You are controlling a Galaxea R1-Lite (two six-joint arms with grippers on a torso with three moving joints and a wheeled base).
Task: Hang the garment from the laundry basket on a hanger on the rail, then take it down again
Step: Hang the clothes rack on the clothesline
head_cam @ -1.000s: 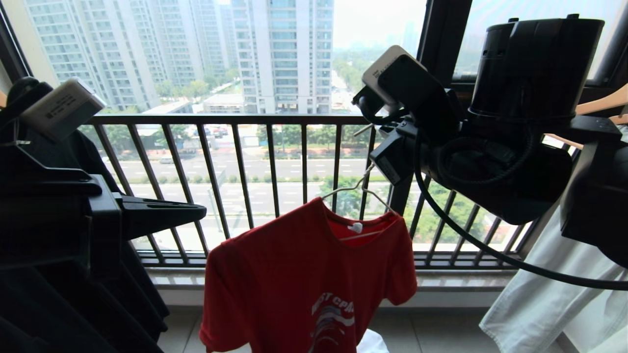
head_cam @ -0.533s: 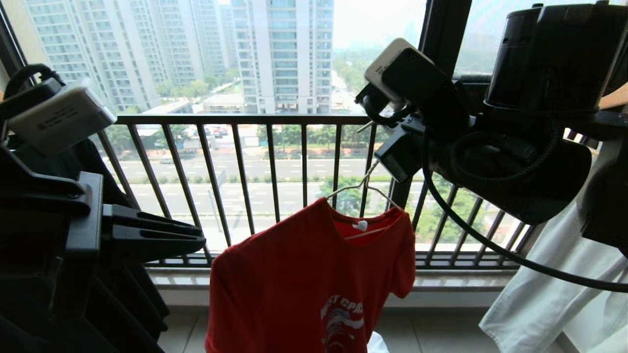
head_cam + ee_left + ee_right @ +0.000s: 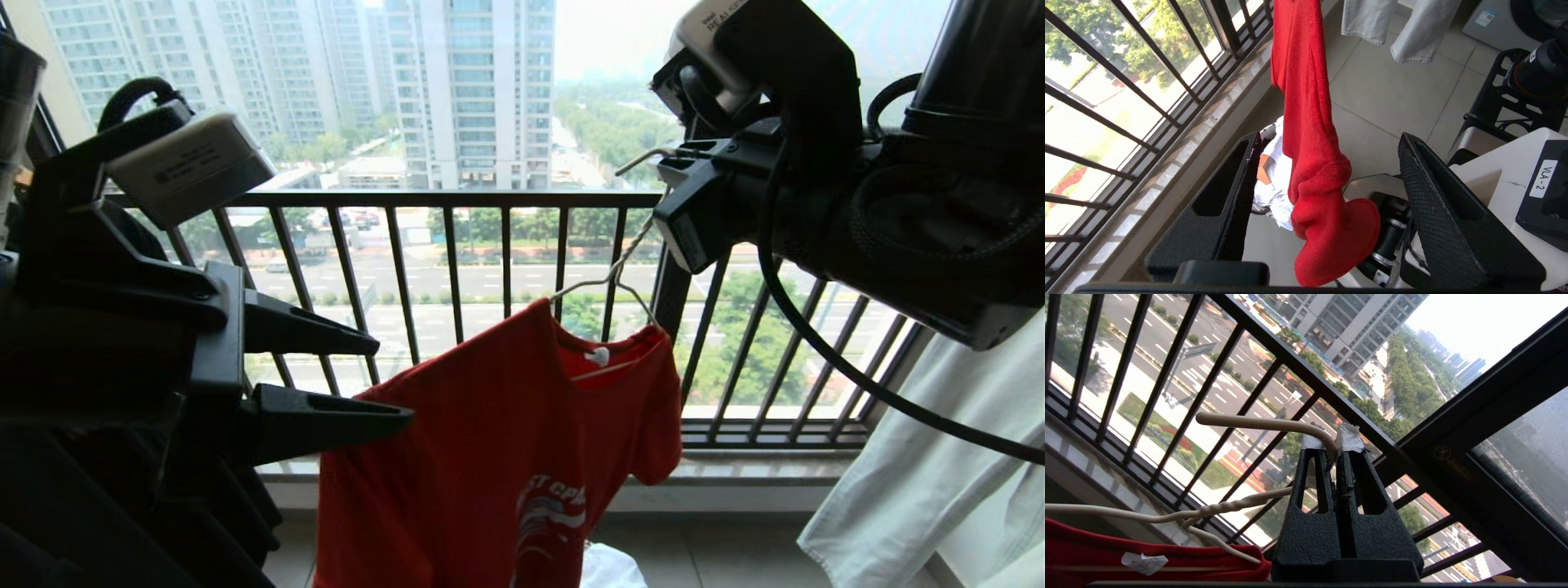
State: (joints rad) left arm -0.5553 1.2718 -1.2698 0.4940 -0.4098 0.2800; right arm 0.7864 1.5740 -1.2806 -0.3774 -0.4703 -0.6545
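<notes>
Red short-sleeved T-shirt (image 3: pixel 498 457) hangs long axis vertical on thin white wire hanger (image 3: pixel 608 282), w/ hook pinched in closed right gripper (image 3: pixel 1336 447); left gripper (image 3: pixel 392 380) wide open, empty, beside sleeve; black barred railing (image 3: pixel 457 200) behind.

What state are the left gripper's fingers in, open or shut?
Open. The left gripper has its fingers spread wide, with the red T-shirt sleeve hanging loose between them, touching neither.

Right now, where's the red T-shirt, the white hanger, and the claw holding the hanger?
red T-shirt (image 3: pixel 490 441): head view, on the chest.
white wire hanger (image 3: pixel 1257 424): right wrist view, on the hook.
right gripper (image 3: pixel 1336 448): right wrist view, between the fingertips clamping the hook.
</notes>
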